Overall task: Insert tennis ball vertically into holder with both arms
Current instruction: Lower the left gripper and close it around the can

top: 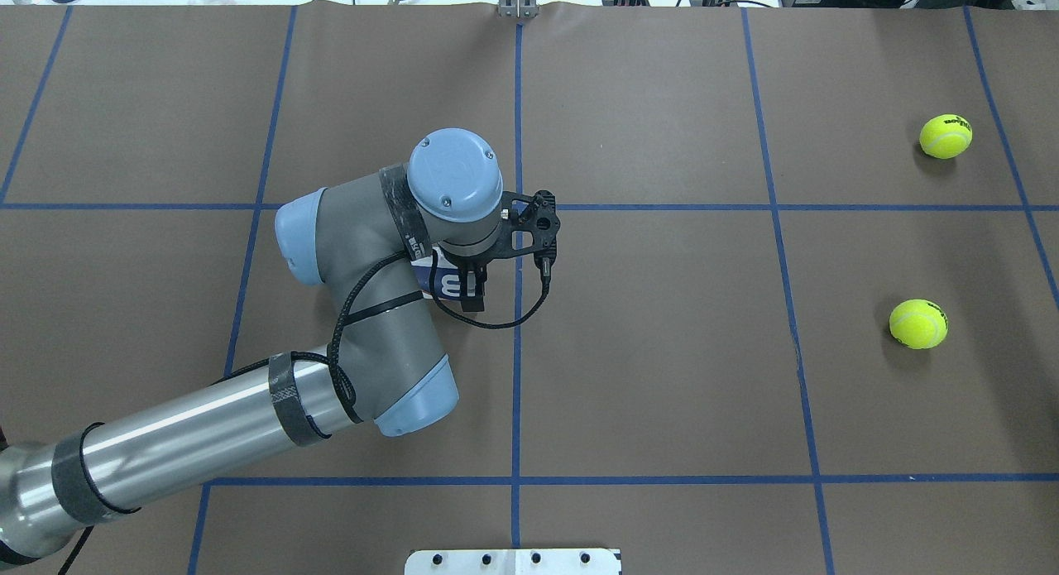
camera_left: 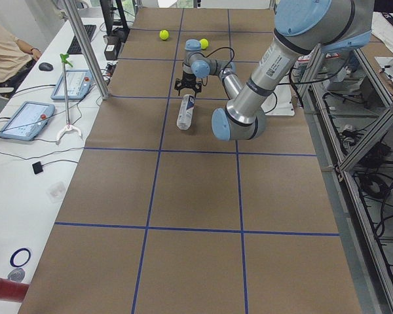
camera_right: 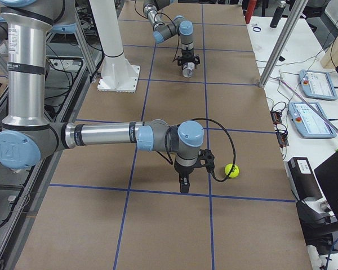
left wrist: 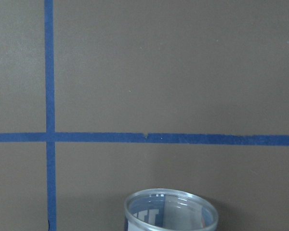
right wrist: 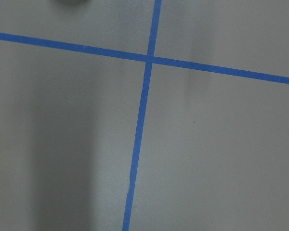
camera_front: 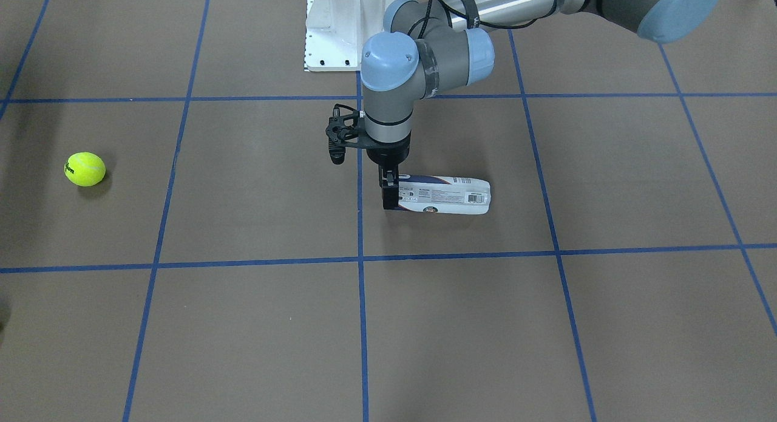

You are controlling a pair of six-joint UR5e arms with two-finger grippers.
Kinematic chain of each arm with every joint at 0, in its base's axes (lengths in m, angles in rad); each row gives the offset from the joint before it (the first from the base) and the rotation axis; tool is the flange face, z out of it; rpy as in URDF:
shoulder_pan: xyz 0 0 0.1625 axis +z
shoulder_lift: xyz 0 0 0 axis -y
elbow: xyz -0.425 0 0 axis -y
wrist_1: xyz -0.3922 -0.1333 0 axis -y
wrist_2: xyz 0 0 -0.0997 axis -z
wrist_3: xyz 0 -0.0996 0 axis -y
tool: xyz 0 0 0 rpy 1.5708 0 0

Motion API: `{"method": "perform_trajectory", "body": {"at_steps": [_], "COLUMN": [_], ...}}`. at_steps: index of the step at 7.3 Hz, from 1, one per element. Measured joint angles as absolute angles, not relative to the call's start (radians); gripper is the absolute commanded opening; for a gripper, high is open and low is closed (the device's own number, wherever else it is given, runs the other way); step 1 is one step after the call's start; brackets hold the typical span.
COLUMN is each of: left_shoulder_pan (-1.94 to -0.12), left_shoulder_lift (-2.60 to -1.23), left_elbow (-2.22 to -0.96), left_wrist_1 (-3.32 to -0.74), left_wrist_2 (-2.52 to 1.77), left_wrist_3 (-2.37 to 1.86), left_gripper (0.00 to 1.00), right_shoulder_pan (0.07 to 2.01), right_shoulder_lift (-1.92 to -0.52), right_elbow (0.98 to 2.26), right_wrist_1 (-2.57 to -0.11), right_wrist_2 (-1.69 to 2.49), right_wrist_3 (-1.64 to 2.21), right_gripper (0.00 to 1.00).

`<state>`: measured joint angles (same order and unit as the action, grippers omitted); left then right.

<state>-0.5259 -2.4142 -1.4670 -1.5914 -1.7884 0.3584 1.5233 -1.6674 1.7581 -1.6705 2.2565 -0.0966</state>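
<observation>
The holder (camera_front: 446, 196), a clear can with a white and navy label, lies about level near the table's middle, its open mouth showing in the left wrist view (left wrist: 171, 211). My left gripper (camera_front: 388, 190) points down and is open over the can's open end. In the overhead view (top: 470, 287) the arm hides most of the can (top: 444, 284). A tennis ball (top: 918, 323) lies far to the right, also visible in the front view (camera_front: 85, 169). My right gripper (camera_right: 183, 185) points down beside a ball (camera_right: 231, 170); I cannot tell whether it is open or shut.
A second tennis ball (top: 946, 136) lies farther back on the right. The white pedestal base (camera_front: 340, 27) stands at the robot's side of the table. Blue tape lines cross the brown tabletop. A desk with tablets (camera_right: 312, 84) and a metal post (camera_right: 279, 48) stand beyond the far edge.
</observation>
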Motion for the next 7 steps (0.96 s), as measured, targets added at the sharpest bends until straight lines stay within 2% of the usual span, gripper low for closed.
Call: {"method": "perform_trajectory", "body": {"at_steps": [7], "left_shoulder_pan": [-0.487], "left_shoulder_lift": [-2.413], "left_elbow": [-1.375], "left_wrist_1": [-1.652], "left_wrist_2": [-1.789], "left_wrist_3": [0.357], "left_gripper": [0.99], "right_shoulder_pan": [1.523], "right_shoulder_lift": [-1.667], "right_elbow": [1.758], "right_wrist_1": [-1.669], "right_wrist_2": [2.256], "right_wrist_3": [-0.097], "right_gripper": [1.0]}}
